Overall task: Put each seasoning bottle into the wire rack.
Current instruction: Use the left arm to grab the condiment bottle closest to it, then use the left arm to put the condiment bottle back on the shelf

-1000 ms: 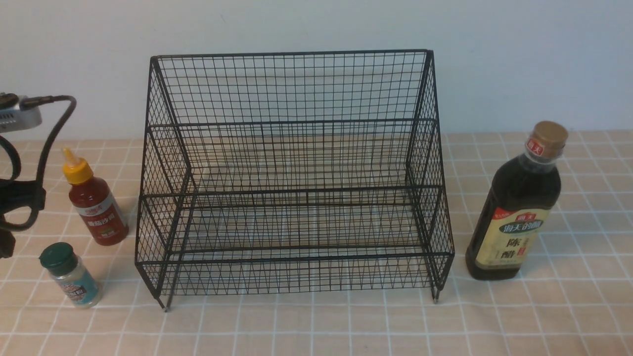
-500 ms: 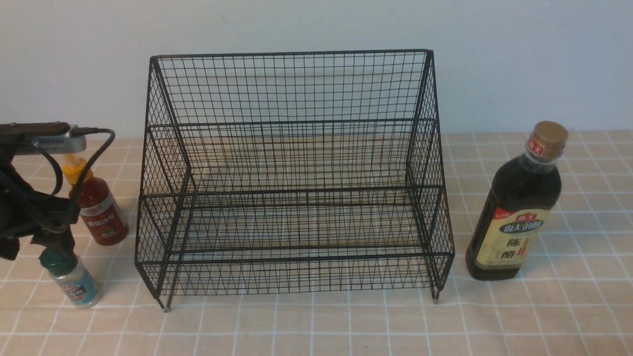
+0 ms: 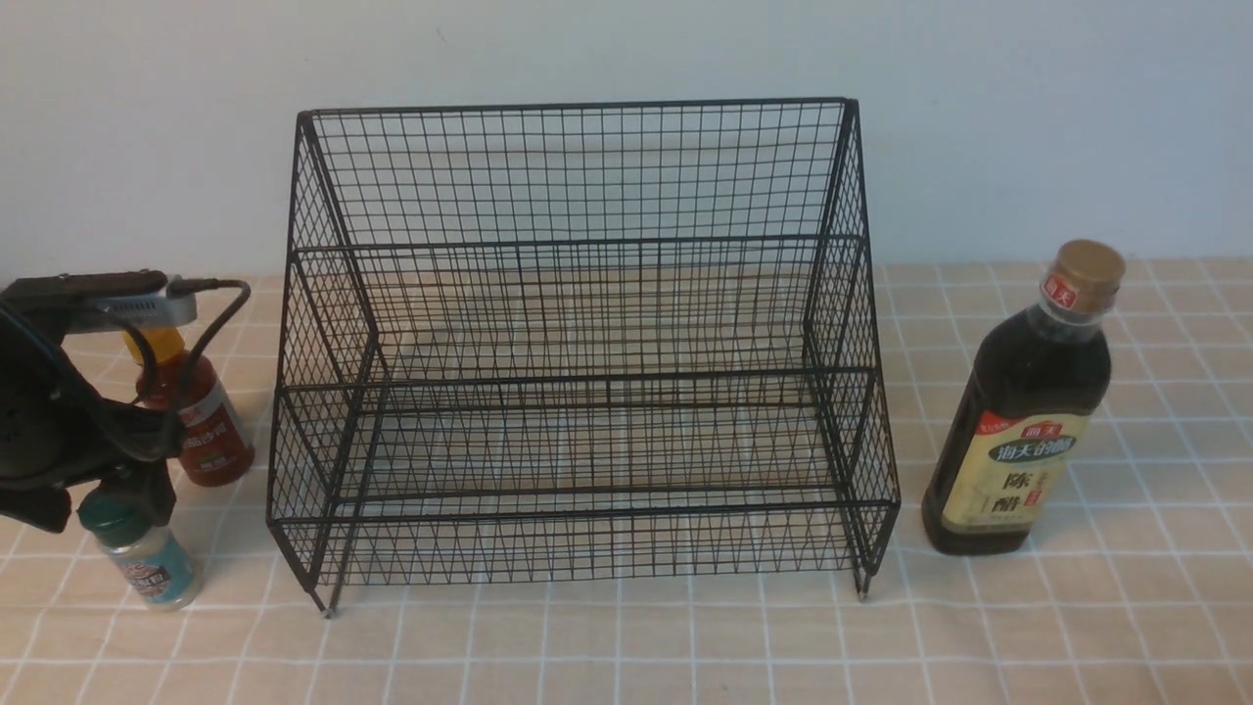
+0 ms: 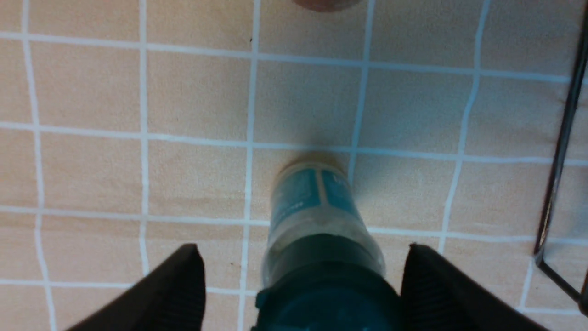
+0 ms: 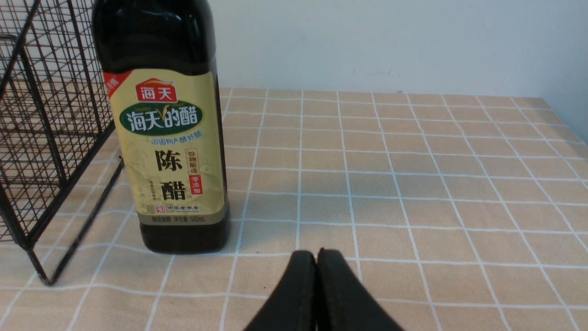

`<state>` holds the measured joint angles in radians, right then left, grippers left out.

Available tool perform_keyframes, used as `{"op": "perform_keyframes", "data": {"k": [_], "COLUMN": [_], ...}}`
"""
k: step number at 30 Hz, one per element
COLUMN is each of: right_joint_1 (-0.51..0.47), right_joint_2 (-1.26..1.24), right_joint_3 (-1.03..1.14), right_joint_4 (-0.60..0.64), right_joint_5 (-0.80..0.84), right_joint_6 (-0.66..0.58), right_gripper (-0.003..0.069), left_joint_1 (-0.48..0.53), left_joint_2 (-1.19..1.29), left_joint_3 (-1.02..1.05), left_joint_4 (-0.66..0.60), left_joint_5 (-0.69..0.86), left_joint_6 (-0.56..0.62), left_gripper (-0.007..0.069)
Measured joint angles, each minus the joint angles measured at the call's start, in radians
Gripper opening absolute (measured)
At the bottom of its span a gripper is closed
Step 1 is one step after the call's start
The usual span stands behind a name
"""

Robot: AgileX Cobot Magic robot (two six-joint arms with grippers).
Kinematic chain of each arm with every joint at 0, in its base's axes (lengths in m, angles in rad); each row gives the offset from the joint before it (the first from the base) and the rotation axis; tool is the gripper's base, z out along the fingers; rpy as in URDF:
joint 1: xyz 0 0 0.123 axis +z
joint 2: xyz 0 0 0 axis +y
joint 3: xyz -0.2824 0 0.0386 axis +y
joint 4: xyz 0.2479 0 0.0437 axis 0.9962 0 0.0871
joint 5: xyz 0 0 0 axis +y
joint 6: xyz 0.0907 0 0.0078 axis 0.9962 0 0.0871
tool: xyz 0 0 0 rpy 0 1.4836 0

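1. The small shaker (image 3: 142, 553), with its green cap and teal label, stands upright on the table (image 3: 626, 646) at the robot's left. It is to the left of the rack's left front corner and outside it.
2. The left tool (image 4: 302, 250) hangs directly over the shaker. Its jaws are spread wide, one on each side of the green cap, and the wrist view shows a gap on both sides. It grips nothing.
3. The red sauce bottle (image 3: 210, 431) stands just behind the shaker, close beside the rack's left wall. The left arm hides part of it in the front view.
4. The dark vinegar bottle (image 3: 1018, 411) stands upright on the table to the right of the rack, near its right front foot but apart from it.
5. The right tool (image 5: 317, 257) is held fairly high in front of the vinegar bottle, well short of it. Its jaws are pressed together and it holds nothing.
6. The wire rack (image 3: 587, 343) stands in the middle of the table, and neither of its two tiers holds a bottle.
7. By this layout none of the task is done, and all three bottles have yet to go in. The step in hand looks like the grasp on the shaker. The left tool would need to close on it, then lift it over the rack's low front rail.
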<state>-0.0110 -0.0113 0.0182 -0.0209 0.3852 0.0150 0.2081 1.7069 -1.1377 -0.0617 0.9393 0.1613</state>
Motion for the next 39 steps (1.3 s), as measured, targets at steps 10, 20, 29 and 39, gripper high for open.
{"op": "perform_keyframes", "data": {"k": [10, 20, 29, 39], "right_joint_1": [0.0, 0.0, 0.0, 0.0], "right_joint_2": [0.0, 0.0, 0.0, 0.0], "right_joint_3": [0.0, 0.0, 0.0, 0.0], "right_joint_4": [0.0, 0.0, 0.0, 0.0], "right_joint_5": [0.0, 0.0, 0.0, 0.0], "right_joint_6": [0.0, 0.0, 0.0, 0.0], "right_gripper": [-0.0015, -0.0015, -0.0015, -0.0015], "left_joint_1": [-0.001, -0.069, -0.364, -0.611], "left_joint_2": [-0.003, -0.238, -0.365, -0.172], "left_joint_3": [-0.066, -0.285, -0.311, -0.311], "left_joint_4": [0.0, -0.005, 0.011, 0.117], "left_joint_5": [0.185, 0.277, 0.314, 0.313], "left_joint_6": [-0.011, -0.082, -0.261, -0.436], "left_gripper": [0.0323, 0.0323, 0.0323, 0.0323]}}
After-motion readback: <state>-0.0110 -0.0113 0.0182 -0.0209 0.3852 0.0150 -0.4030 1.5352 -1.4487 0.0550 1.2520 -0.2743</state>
